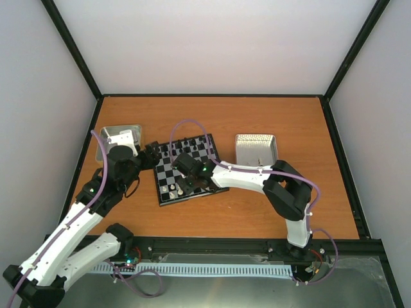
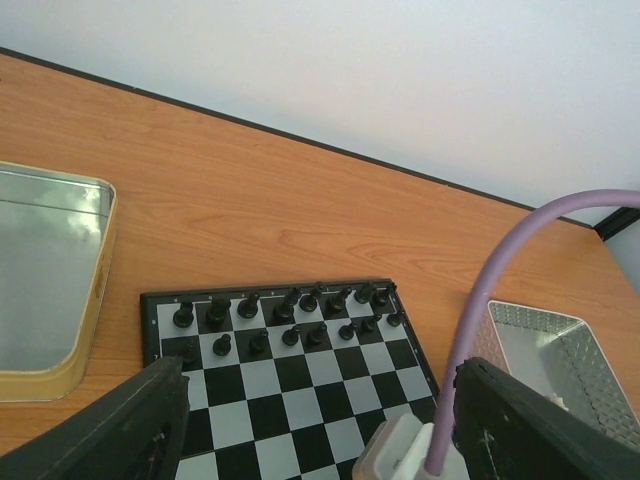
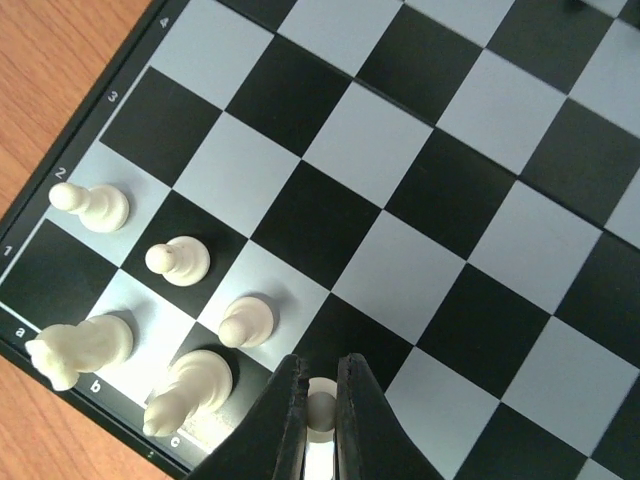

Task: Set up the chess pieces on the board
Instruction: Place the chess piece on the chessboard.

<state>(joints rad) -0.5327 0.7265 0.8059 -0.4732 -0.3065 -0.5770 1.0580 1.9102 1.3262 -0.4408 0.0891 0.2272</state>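
Five cream chess pieces [image 3: 180, 262] stand at board [image 3: 400, 150] near corner; right gripper [image 3: 321, 385] pinches sixth, seemingly pawn, over next square; left gripper [image 2: 315, 400] spread, empty; most white squares unfilled

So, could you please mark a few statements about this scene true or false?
The right claw is shut on a tiny cream-white chess piece. True.
The left claw grips a black piece. False: it is open and empty.
The tiny black chess figures stand in two rows on the small black-and-grey checked chessboard. True.
Both square silver metal trays lie right of the board. False: one tray lies left, the other tray right.
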